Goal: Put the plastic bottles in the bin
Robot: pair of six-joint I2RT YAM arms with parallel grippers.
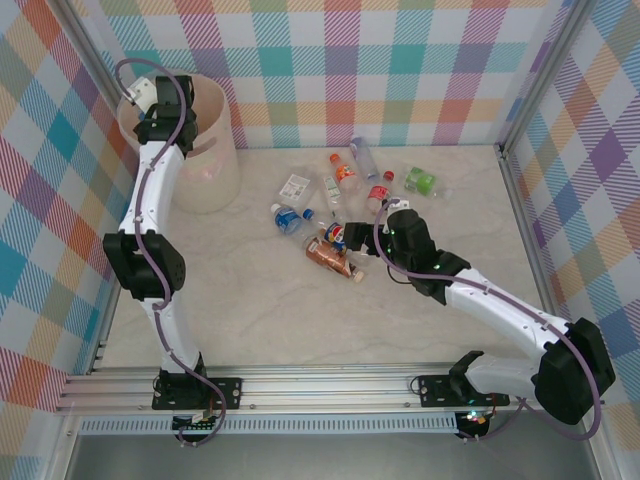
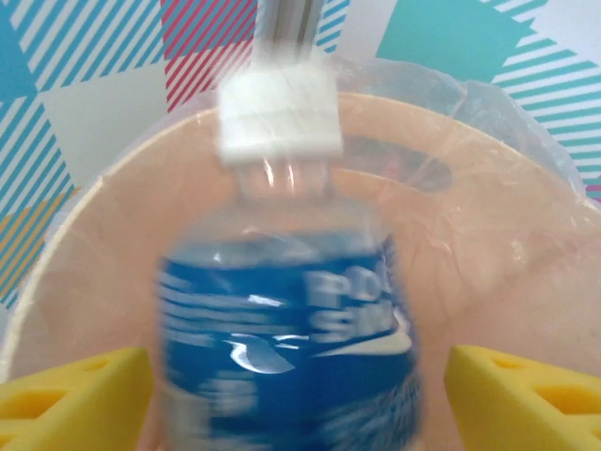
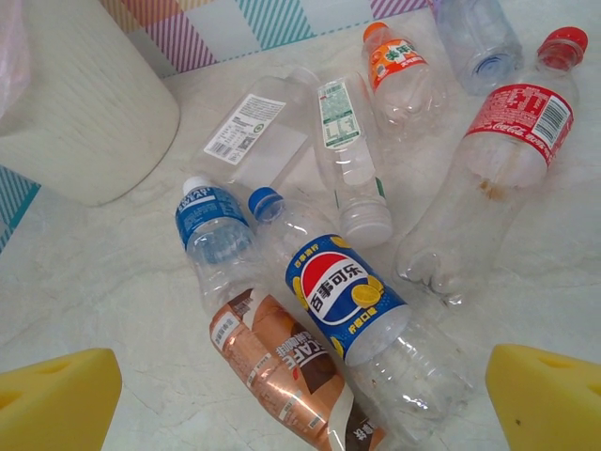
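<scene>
Cream-white bin [image 1: 215,185] sits far left in the top view, left gripper [image 1: 165,115] over its mouth, loose bottles [image 1: 340,200] mid-table by the right gripper [image 1: 352,243]. Left wrist: we see jaws spread, a blurred blue-label bottle [image 2: 286,348] between them, above the bin. Right wrist: jaws wide over a Pepsi bottle [image 3: 343,296].

Over the bin [image 2: 526,282], the blue-labelled bottle [image 2: 286,348] is smeared with blur on my left wrist view. Its base is cut off by the lower edge, and I can't tell whether it touches the left gripper [image 2: 300,395]. From above, the left arm [image 1: 160,150] hides part of the bin's rim and inside. Right of the bin, the brown bottle [image 3: 282,371] runs off the right wrist view's bottom edge.
</scene>
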